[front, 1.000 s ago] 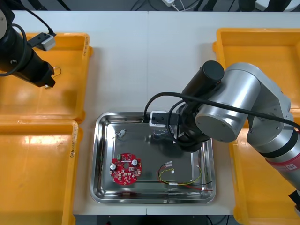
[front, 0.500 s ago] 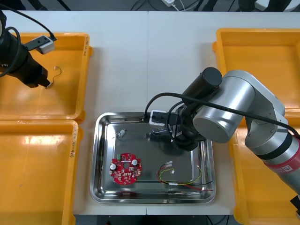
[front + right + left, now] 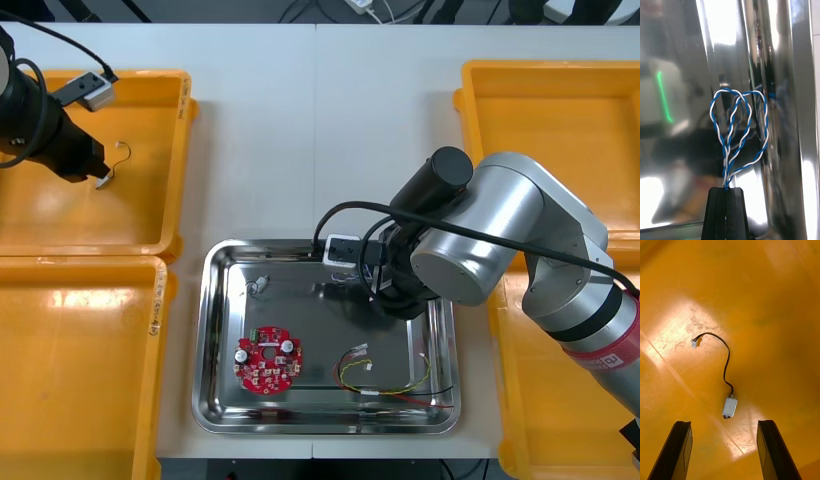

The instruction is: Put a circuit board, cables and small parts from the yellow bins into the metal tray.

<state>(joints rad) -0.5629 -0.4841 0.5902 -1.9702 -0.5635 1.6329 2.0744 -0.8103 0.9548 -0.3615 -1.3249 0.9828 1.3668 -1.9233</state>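
My right gripper (image 3: 726,191) is shut on the twisted blue and white cable (image 3: 739,127), whose loops hang just over the shiny floor of the metal tray (image 3: 677,56). In the front view the right arm (image 3: 470,240) covers the tray's far right part. The tray (image 3: 213,400) holds a round red circuit board (image 3: 268,361), a red and yellow cable (image 3: 385,377) and a small metal part (image 3: 258,285). My left gripper (image 3: 725,455) stands open above a black cable (image 3: 727,363) lying on the floor of the far left yellow bin (image 3: 60,215).
A second yellow bin (image 3: 70,370) lies at the near left, and two more (image 3: 560,120) stand along the right side. Bare table (image 3: 320,130) stretches beyond the tray, between the bins.
The left arm has stayed about where it was, above the black cable in its bin. The right arm has shifted slightly to the right over the tray.
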